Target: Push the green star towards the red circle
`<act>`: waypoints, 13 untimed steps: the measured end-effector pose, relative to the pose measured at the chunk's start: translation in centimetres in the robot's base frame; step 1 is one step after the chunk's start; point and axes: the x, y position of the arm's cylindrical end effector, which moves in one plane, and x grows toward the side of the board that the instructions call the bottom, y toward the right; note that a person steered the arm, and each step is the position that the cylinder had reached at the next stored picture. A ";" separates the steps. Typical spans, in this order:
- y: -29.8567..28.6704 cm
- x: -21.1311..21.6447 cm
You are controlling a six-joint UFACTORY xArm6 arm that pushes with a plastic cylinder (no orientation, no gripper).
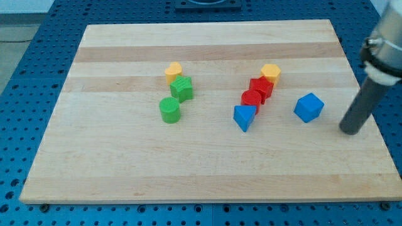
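Board [207,169]: pale wooden top, lying on a blue perforated table [19,125].

My tip [350,130]: low end of the dark rod, down on the board near the view's right edge, touching no block.

Pincer state: none fitted, only a plain rod (so neither wide, narrow nor holding anything).

Green star [182,89]: in the left cluster, left of the board's middle, well apart from my tip; shape rather blocky, points hard to make out.

Green cylinder [169,110]: just below and slightly left of the green star, close beside it, perhaps touching.

Yellow heart [174,71]: just above the green star, touching or nearly so (outline small, heart shape only roughly readable).

Red circle [251,100]: in the right cluster, right of the green star with bare board between.

Red block [261,87]: up and right of the red circle, pressed against it; exact shape not clear.

Yellow hexagon [271,73]: at the top of the right cluster, against the red block.

Blue triangle [244,117]: just below the red circle, touching its lower edge.

Blue block [309,107]: angular, standing alone between the right cluster and my tip, nearest block to the tip yet clear of it.
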 end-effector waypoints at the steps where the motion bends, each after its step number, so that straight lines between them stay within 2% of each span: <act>1: -1.1 -2.8; 4: -6.0 -2.7; 8: -7.7 -1.3; 13: -9.8 -2.2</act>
